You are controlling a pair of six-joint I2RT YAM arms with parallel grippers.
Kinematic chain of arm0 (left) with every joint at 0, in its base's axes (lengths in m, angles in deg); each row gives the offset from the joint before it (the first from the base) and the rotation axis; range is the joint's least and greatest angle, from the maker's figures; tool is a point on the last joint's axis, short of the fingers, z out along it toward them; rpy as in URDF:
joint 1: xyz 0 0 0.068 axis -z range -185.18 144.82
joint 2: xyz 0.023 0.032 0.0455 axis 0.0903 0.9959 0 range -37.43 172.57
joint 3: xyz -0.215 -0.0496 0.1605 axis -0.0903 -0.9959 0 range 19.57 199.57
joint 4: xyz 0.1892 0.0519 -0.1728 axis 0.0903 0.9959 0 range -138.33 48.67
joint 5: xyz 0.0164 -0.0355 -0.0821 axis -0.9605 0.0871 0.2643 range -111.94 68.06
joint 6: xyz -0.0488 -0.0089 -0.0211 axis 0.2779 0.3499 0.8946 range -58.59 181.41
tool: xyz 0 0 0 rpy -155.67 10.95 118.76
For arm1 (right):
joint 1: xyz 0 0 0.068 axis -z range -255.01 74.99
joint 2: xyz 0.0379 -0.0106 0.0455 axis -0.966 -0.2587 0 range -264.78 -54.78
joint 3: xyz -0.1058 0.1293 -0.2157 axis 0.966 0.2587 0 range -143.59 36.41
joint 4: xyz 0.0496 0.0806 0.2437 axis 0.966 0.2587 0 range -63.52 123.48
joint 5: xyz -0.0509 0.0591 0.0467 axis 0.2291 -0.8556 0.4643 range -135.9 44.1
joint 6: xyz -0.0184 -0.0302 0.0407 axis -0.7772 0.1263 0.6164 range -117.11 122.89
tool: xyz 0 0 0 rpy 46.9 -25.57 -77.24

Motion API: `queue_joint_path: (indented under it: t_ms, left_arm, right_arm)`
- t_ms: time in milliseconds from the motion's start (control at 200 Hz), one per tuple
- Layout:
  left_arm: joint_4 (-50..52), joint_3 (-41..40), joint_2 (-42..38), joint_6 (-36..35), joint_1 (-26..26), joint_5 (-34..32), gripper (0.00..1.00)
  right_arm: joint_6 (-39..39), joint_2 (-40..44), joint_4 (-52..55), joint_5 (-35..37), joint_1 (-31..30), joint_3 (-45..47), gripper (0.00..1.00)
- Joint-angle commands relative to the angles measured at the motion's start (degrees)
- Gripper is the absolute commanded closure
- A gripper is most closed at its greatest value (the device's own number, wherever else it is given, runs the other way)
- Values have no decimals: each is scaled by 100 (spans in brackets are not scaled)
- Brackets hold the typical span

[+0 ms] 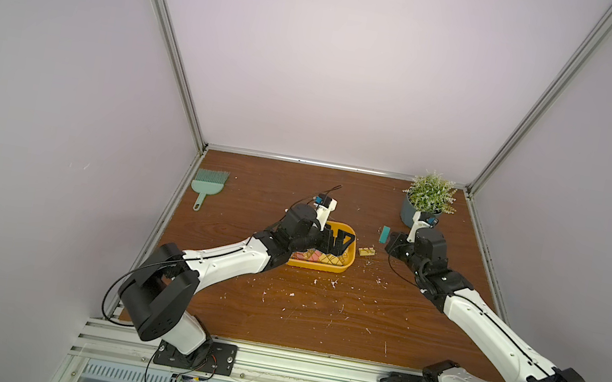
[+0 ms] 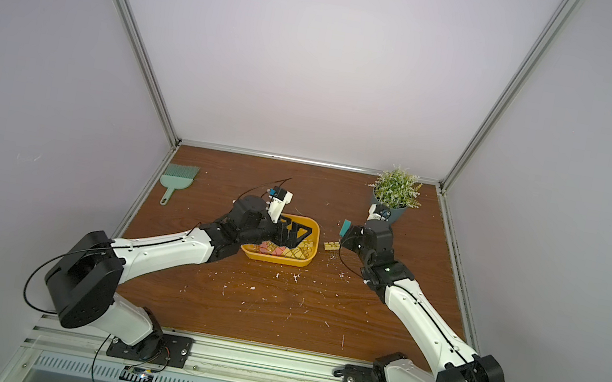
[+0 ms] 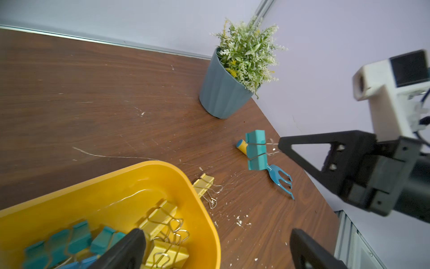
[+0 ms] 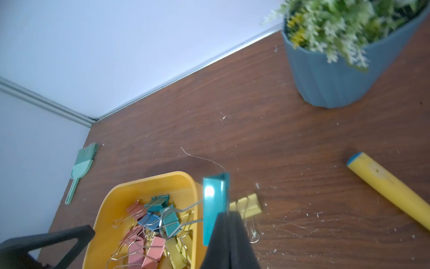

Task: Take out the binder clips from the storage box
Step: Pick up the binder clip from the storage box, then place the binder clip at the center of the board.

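Nearest the front edge, the wooden table [image 1: 275, 313] carries only scattered white specks [image 1: 332, 285].

Toward the middle sits the yellow storage box [image 1: 318, 268], with a heap of pink, teal and yellow binder clips [image 4: 151, 228] inside, their wire loop handles crossing one another. The left gripper [image 1: 341, 244] hangs over the box with its jaws spread wide and nothing between them.

Just off the box's right wall, 1 yellow binder clip [image 1: 367, 251] lies on the table, already out. Above it the right gripper [image 1: 390, 245] is clamped tight on the wire handles of 1 teal binder clip [image 3: 256, 149], which is in the air beside the box, its folded body sticking out past the fingertips. A small toy rake [image 3: 280, 178] with blue tines and a yellow handle lies on the table beyond that, toward the right edge.

These clips look light and stiff, so weight should not trouble either arm. The painted bodies seem smooth and likely to slip from a pinch on their sloped faces; the wire loops, or the flat spine squarely across its width, look like the surer holds. In the heap the handles interlock (lifting 1 may well drag a 2nd), so a clip at the edge of the pile is probably the cleaner pick.

At the far right corner stands a blue-grey plant pot [image 1: 410, 213]; near the far left corner lies a green brush [image 1: 208, 184].
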Motion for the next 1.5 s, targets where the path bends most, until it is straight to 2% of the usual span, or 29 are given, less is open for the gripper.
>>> queue_joint_path:
  t_ms: [0,170,365,580,806,1036,1111,1266,1496]
  left_arm:
    - [46,340,266,-128,295,-65,0]
    - [185,597,517,-136,373,-19,0]
    - [155,570,527,-93,367,-59,0]
    - [241,507,441,-147,375,-187,0]
    - [275,427,325,-175,373,-319,0]
    - [311,428,330,-163,369,-354,0]
    - [337,427,316,-179,369,-380,0]
    - [346,404,310,-190,369,-413,0]
    - [357,441,361,-178,367,-386,0]
  right_arm:
    - [1048,118,-575,74,224,317,100]
    - [1845,35,-902,225,382,808,100]
    - [2423,-462,-1475,289,416,978,100]
    - [2465,-1304,-1988,176,417,715,100]
    - [2640,-1790,-2374,540,413,627,100]
    - [2970,-2238,-2648,413,399,656,100]
    - [3016,-2245,-2687,305,396,741,100]
    - [3199,-2054,-2570,604,269,997,100]
    - [3311,-2160,-2729,308,175,1136,100]
